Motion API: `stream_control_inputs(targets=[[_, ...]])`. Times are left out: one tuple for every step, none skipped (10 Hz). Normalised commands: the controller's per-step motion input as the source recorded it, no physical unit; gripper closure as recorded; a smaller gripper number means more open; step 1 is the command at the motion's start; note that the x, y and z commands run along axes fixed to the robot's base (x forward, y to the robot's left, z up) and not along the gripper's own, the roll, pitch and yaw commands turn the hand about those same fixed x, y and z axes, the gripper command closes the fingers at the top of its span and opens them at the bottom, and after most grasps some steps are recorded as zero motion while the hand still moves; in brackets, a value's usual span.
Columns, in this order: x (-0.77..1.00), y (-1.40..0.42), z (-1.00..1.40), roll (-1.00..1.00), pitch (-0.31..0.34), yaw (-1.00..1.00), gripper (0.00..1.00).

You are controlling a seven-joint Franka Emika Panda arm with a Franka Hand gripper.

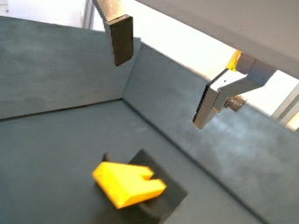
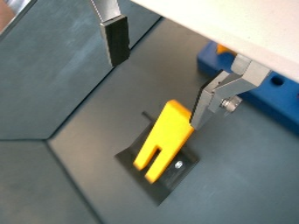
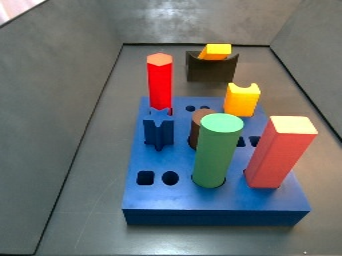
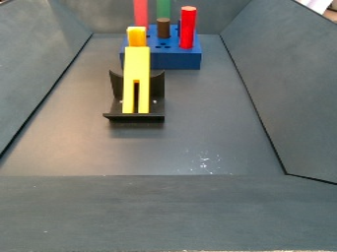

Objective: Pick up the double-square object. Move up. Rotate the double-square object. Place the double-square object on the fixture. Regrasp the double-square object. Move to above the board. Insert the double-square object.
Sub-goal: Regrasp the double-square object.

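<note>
The double-square object (image 4: 137, 77), a long yellow-orange prism, rests leaning on the fixture (image 4: 134, 110), free of the gripper. It also shows in both wrist views (image 1: 126, 182) (image 2: 163, 136) and end-on in a side view (image 3: 215, 50). The fixture (image 3: 211, 70) stands on the floor beyond the board (image 3: 201, 207). My gripper (image 1: 166, 71) (image 2: 162, 72) is open and empty, well above the object and apart from it. Its fingers (image 2: 115, 39) stand wide apart. The gripper does not show in either side view.
The blue board (image 4: 171, 61) bears a red hexagonal peg (image 3: 159, 80), a green cylinder (image 3: 218, 150), a red square prism (image 3: 278, 150), a short yellow scalloped peg (image 3: 242, 98) and a blue peg (image 3: 158, 130). Grey walls enclose the floor (image 4: 198, 138).
</note>
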Motion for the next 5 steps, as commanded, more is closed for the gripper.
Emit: stream_control_inputs(targets=[[0.12, -0.05, -0.01, 1.00, 0.154, 0.09, 0.00], [0.13, -0.05, -0.01, 1.00, 0.182, 0.12, 0.00], [0.14, -0.05, -0.01, 1.00, 0.204, 0.14, 0.00], [0.16, -0.05, -0.02, 1.00, 0.233, 0.20, 0.00], [0.17, -0.06, -0.02, 0.96, 0.236, 0.22, 0.00]])
